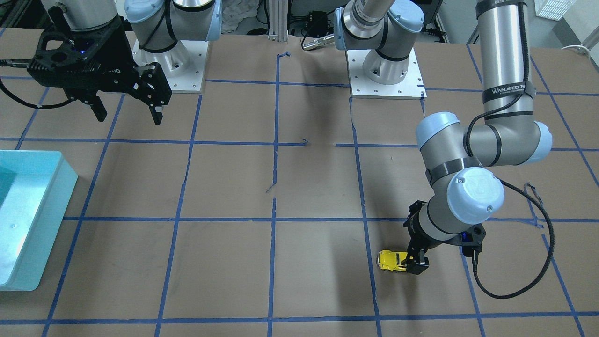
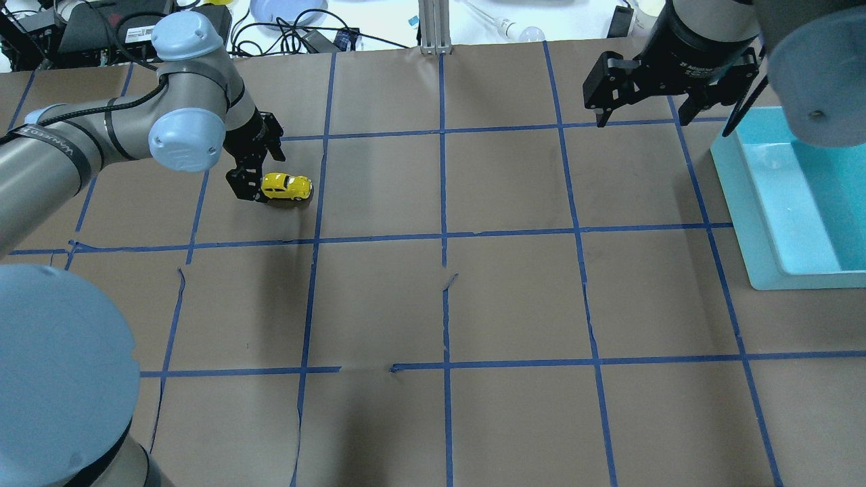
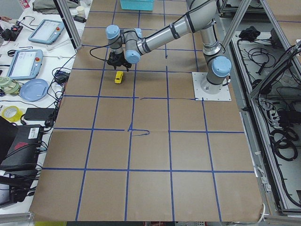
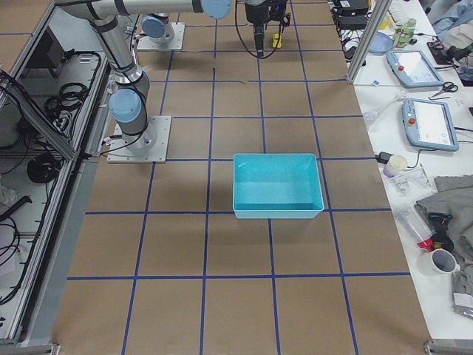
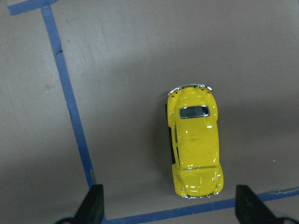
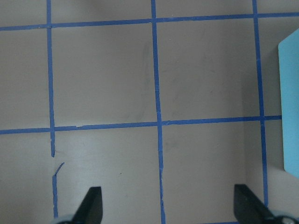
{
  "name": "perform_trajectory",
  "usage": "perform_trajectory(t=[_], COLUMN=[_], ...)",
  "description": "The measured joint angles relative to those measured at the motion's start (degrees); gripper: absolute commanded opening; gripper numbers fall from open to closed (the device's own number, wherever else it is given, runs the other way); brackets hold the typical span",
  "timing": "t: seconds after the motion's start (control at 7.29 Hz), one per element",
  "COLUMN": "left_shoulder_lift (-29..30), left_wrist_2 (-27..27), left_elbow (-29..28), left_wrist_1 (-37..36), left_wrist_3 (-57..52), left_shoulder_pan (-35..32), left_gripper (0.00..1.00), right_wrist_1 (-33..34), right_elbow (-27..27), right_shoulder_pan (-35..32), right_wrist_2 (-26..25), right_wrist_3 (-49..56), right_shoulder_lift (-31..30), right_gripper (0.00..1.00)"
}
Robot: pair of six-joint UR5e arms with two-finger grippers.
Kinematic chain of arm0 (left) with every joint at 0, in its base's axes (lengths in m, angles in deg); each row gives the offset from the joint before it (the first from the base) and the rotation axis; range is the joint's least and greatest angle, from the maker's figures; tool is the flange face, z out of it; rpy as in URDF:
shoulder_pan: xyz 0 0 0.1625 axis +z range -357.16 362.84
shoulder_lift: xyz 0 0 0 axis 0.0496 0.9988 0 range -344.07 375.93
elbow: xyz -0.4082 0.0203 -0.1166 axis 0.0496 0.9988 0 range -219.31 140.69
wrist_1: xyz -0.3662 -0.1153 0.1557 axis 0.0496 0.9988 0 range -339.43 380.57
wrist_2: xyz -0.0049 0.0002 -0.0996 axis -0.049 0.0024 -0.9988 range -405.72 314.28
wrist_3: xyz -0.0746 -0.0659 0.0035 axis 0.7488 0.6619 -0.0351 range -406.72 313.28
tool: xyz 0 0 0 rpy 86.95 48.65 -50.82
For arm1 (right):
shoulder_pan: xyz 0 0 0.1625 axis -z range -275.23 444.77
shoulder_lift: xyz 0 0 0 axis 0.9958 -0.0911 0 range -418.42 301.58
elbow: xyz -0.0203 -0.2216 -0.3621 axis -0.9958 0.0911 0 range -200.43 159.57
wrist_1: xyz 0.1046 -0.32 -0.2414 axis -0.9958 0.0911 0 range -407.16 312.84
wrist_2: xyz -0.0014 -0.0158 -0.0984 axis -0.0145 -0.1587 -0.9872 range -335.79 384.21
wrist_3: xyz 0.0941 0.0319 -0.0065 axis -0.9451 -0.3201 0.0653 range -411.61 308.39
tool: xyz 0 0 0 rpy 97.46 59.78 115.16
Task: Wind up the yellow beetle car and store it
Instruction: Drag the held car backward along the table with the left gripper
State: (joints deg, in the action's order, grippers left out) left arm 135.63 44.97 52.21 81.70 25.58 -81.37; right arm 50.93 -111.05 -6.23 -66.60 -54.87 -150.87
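Our left gripper [image 5: 170, 208] gapes wide and empty. The yellow beetle car [image 5: 195, 144] lies just ahead on the counter [image 5: 131, 60], its long axis pointing straight away. Our right gripper [image 2: 641, 116], equally wide, hangs well apart.

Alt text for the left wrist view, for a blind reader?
A yellow beetle car sits on the brown paper table, seen from above, its near end just between the wide-open fingers of the left gripper. Blue tape lines run beside it.

One yellow beetle car [image 2: 287, 187], one teal bin [image 2: 744, 216], two hands: left hand [image 5: 170, 207], right hand [image 2: 641, 116].
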Motion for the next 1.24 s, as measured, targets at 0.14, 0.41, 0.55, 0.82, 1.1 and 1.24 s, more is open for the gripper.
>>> perform_trajectory(t=[0.14,0.41,0.55,0.82,1.1,1.24], left_shoulder_lift=[1.1,2.9,3.4,4.1,4.2,4.2], left_wrist_2=[0.0,-0.2,-0.2,0.0,-0.1,-0.3], left_elbow=[0.0,-0.1,-0.2,-0.1,-0.2,-0.3], left_wrist_1=[-0.6,-2.1,-3.5,-4.6,-4.8,-4.8], left_wrist_3=[0.0,0.5,0.6,0.7,0.6,0.5], left_shoulder_pan=[0.1,0.2,0.2,0.2,0.2,0.2], left_gripper=[1.0,1.0,1.0,0.59,0.0,0.0], right_wrist_1=[0.0,0.0,0.0,0.0,0.0,0.0], right_elbow=[0.0,0.0,0.0,0.0,0.0,0.0], right_shoulder_pan=[0.0,0.0,0.0,-0.1,-0.1,0.0], right_wrist_2=[0.0,0.0,0.1,0.1,0.1,0.1], right_wrist_3=[0.0,0.0,0.0,0.0,0.0,0.0], right_shoulder_lift=[0.0,0.0,0.0,0.0,0.0,0.1], right_gripper=[1.0,1.0,1.0,1.0,1.0,1.0])
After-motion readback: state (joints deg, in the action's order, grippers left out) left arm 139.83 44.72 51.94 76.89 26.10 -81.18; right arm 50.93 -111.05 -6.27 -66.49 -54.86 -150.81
